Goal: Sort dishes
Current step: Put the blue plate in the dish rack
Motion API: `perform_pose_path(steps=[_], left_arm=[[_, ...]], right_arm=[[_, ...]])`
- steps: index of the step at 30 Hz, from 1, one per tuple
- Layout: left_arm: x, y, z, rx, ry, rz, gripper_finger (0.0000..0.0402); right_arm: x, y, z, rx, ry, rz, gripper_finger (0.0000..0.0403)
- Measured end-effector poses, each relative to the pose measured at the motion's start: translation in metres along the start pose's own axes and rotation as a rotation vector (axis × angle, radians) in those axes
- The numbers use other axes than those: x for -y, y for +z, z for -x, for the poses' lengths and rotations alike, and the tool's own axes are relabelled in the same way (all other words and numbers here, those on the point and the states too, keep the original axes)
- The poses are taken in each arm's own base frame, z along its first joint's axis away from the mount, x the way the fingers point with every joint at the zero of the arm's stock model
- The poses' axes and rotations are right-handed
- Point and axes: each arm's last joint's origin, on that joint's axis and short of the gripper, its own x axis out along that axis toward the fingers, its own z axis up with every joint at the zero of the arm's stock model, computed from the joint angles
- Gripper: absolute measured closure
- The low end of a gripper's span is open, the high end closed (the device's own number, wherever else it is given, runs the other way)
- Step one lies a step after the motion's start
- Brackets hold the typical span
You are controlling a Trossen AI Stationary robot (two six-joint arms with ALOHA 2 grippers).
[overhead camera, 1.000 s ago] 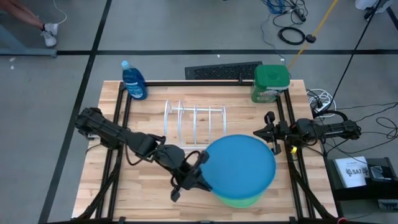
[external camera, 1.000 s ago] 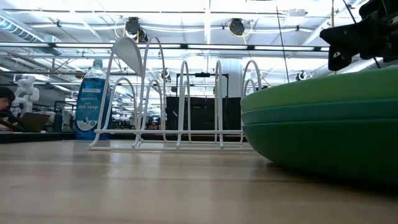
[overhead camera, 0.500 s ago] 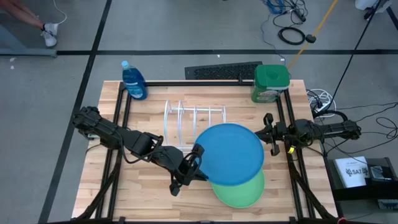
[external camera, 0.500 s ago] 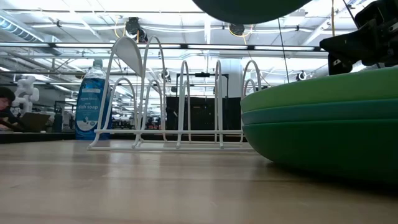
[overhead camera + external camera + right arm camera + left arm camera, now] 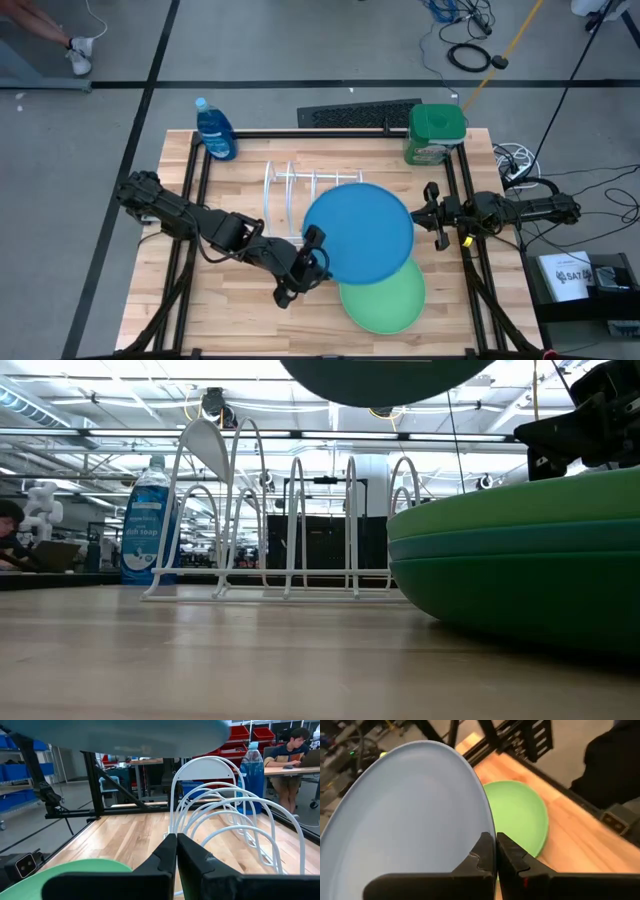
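Observation:
The blue plate (image 5: pixel 358 232) hangs in the air over the rack's right end, carried by my left gripper (image 5: pixel 312 262), which is shut on it at its near-left side. Its underside shows at the top of the low view (image 5: pixel 390 375). The light green plate (image 5: pixel 385 300) lies on top of the stack (image 5: pixel 520 550), with a teal and a dark green plate under it on the table's near right. My right gripper (image 5: pixel 432 213) waits shut at the table's right edge. My left gripper pinches the blue plate's rim (image 5: pixel 487 827) between its two fingers (image 5: pixel 482 852), one on the upper face and one beneath. The fingers come slanting down from the table's near-left side. The plate is lifted clear of the stack and sits roughly level.
The white wire rack (image 5: pixel 312 195) stands in the table's middle, toward the far side. A blue soap bottle (image 5: pixel 215 128) is at the far left corner and a green container (image 5: pixel 436 133) at the far right. A person sits beyond the table (image 5: pixel 295 750).
My left gripper has moved slightly down and toward the far side, carrying the blue plate off the stack and over the rack's right end. The light green plate beneath has come into view and stays where it was.

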Motion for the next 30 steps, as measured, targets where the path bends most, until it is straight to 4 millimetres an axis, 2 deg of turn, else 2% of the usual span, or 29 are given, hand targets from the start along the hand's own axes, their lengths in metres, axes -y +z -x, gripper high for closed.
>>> perform_pose_path(steps=[8, 13, 23, 30], left_arm=[[-0.007, 0.016, 0.023, 0.130, 0.097, -0.001, 0.0401], [-0.005, 0.021, 0.035, 0.160, 0.109, -0.001, 0.0401], [0.015, 0.021, 0.040, 0.064, 0.129, -0.015, 0.0401], [0.029, 0.019, 0.043, -0.007, 0.129, -0.052, 0.0401]], right_arm=[[0.000, -0.001, 0.000, -0.006, -0.001, 0.000, 0.0394], [0.000, -0.002, 0.000, -0.022, -0.003, -0.020, 0.0394], [0.000, -0.002, 0.000, -0.022, -0.003, -0.072, 0.0394], [-0.001, 0.011, 0.001, 0.110, 0.023, -0.233, 0.0394]])
